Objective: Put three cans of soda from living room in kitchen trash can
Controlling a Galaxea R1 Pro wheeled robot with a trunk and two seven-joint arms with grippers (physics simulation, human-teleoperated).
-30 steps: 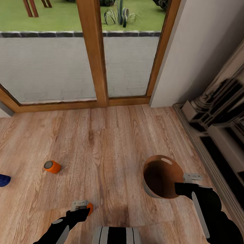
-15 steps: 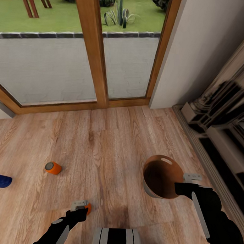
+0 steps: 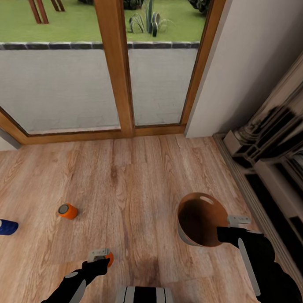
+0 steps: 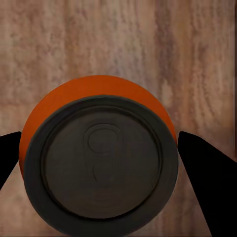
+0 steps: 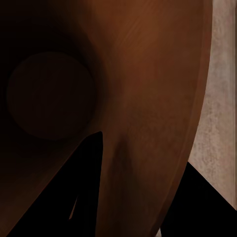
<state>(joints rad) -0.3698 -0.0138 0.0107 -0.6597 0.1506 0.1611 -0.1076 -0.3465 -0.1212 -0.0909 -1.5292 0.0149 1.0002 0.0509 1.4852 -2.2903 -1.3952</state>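
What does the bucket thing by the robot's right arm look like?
The trash can is a small round bin, narrower toward its base, pale grey outside and glossy brown inside, with a small slot near the rim. It looks empty. It tilts over the wood floor, its mouth facing the camera, and the right tool grips its rim, one finger inside.

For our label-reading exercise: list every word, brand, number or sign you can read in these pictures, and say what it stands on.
None can be read.
Orange can under the left gripper: tab embossing on the lid, no lettering.
Blue can: too small and blurred to tell.
Second orange can and bin: no text shows.
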